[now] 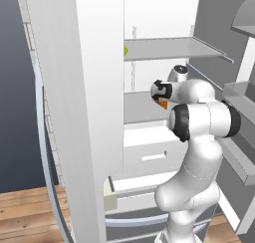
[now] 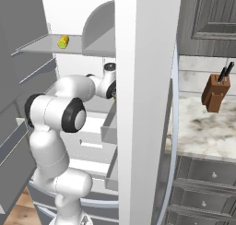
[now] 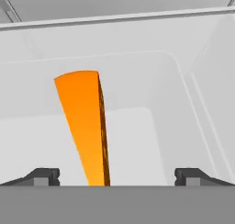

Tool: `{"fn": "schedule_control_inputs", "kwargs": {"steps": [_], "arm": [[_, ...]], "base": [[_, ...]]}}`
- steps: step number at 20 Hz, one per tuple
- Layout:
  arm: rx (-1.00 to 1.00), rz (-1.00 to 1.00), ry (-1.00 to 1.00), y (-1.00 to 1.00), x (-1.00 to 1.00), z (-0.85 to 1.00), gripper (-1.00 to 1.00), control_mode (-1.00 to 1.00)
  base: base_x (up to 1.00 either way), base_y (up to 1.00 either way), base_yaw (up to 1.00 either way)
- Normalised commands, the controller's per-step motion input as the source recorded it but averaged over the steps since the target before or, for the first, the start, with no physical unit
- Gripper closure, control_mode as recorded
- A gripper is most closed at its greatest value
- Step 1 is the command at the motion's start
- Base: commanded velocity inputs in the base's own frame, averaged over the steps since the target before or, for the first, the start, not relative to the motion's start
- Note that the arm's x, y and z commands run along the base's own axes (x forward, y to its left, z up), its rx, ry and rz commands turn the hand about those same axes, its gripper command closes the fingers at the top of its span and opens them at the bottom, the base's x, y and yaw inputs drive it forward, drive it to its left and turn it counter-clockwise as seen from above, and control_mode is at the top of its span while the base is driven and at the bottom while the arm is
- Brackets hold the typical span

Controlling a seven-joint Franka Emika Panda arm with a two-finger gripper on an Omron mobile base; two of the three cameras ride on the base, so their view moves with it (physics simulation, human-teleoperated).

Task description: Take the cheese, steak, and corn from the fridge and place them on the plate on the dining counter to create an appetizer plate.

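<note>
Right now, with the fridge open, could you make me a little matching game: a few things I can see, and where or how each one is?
Things:
1. cheese
2. corn
3. knife block
4. gripper

Places or states:
A. on the marble counter outside the fridge
B. on the upper fridge shelf
C. open, fingertips wide apart
D. an orange wedge on a lower shelf, right in front of the hand

Pairs: 1-D, 2-B, 3-A, 4-C
</note>
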Motion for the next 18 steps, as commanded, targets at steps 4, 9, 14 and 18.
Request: {"fn": "schedule_control_inputs", "kwargs": {"steps": [4,9,14,18], "arm": [[0.0,0.11,0.0,0.0,0.47,-0.25,-1.0,-1.0],[0.0,0.1,0.0,0.0,0.56,-0.27,-1.0,-1.0],[-0.01,0.11,0.01,0.0,0.43,-0.22,-1.0,-1.0],[-0.08,0.1,0.01,0.13,0.1,-0.54,-1.0,-1.0]], "base": [[0.0,0.0,0.0],[0.0,0.0,0.0],[0.0,0.0,0.0],[0.0,0.0,0.0]]}}
